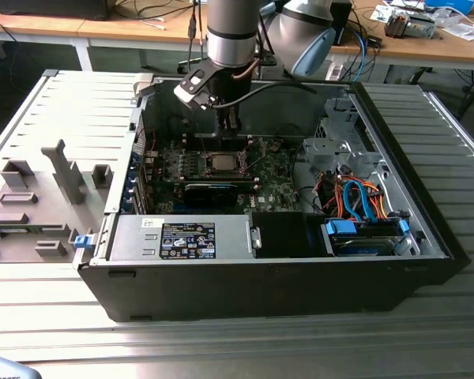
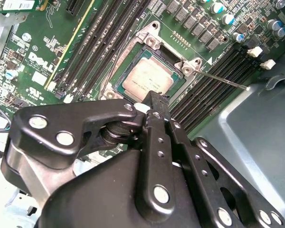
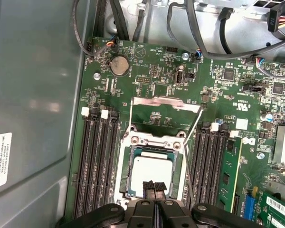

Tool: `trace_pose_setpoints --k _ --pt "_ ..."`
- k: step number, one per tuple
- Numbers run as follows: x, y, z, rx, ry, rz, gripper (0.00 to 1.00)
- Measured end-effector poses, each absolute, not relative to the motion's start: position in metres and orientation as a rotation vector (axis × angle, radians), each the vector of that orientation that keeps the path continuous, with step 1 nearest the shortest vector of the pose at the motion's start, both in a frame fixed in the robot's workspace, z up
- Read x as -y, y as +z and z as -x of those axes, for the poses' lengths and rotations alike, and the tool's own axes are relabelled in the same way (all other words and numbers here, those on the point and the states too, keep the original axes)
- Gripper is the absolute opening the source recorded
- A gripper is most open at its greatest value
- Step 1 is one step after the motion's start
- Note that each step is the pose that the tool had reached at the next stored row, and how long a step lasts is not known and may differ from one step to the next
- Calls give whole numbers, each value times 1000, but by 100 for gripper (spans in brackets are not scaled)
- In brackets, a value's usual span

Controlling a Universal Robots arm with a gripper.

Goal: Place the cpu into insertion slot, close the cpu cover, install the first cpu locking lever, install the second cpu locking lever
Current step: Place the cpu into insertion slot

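The cpu [image 3: 154, 165], a flat square chip with a silvery top, lies in the socket on the green motherboard [image 3: 147, 71], and I also see the cpu [image 2: 149, 78] [image 1: 223, 163] in the second wrist and exterior views. The metal cpu cover [image 3: 166, 101] stands open beyond the socket. A thin locking lever [image 3: 193, 124] sticks up beside the socket; the lever [image 2: 225, 81] is a bare rod pointing away from it. My gripper [image 3: 153, 186] [image 2: 156, 98] [image 1: 231, 126] hovers over the chip's near edge. It is shut with nothing between its fingers.
Black memory slots [image 3: 92, 161] flank the socket on both sides. Black cables [image 3: 199, 42] hang over the board's far end. The case wall [image 3: 33, 95] is close by. A power supply [image 1: 182, 237] and a drive cage with blue and orange cables [image 1: 355, 201] fill the case front.
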State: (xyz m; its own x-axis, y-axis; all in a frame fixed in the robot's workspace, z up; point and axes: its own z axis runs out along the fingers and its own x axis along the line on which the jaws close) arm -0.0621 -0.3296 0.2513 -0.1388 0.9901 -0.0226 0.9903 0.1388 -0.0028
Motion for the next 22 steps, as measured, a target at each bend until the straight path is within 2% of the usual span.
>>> trace_pose_setpoints --k 22 --pt "330 278 62 -2359 -27 -2051 11"
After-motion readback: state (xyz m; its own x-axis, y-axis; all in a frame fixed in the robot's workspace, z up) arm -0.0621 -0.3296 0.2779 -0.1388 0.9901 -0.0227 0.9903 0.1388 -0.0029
